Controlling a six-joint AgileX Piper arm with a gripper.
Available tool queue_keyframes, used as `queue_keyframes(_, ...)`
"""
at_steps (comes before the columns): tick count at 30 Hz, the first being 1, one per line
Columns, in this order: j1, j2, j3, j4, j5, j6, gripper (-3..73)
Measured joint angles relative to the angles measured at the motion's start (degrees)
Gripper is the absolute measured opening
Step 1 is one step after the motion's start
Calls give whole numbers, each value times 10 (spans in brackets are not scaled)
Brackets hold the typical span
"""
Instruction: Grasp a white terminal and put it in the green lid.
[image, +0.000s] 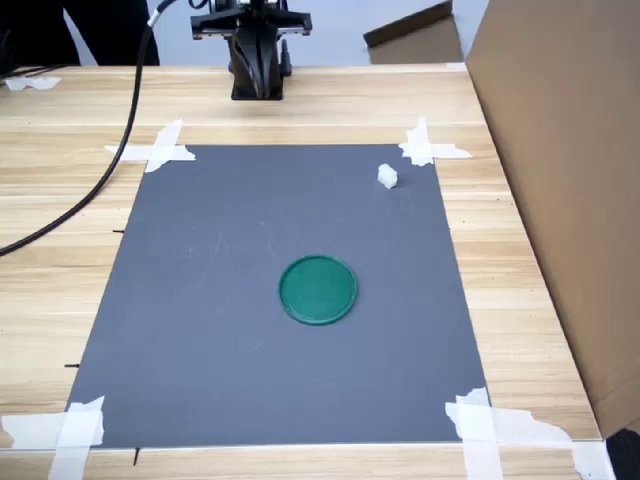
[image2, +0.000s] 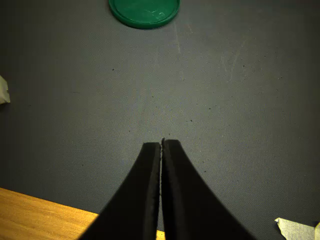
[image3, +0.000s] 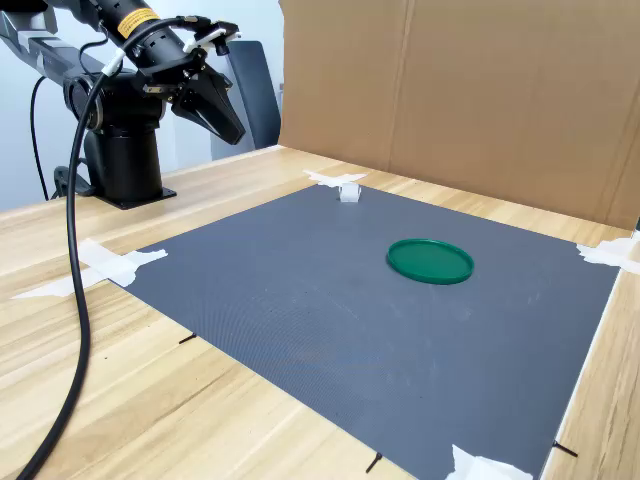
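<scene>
Well apart from the closed, empty gripper (image3: 232, 128), the white terminal (image3: 349, 193), near a mat corner.

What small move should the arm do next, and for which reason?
Probably swing the gripper toward the white terminal and open it on the way. The fingers are pressed together and hold nothing, and the gripper hangs high near the arm's base, far from the terminal, which sits alone near the mat's taped corner. The green lid lies empty at mid-mat.
</scene>
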Motion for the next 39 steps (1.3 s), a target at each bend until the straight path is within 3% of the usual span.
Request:
queue_keyframes(32,0,0,-1,0,5,0,-28)
queue_keyframes(39,0,70,-90,3,54,0,-28)
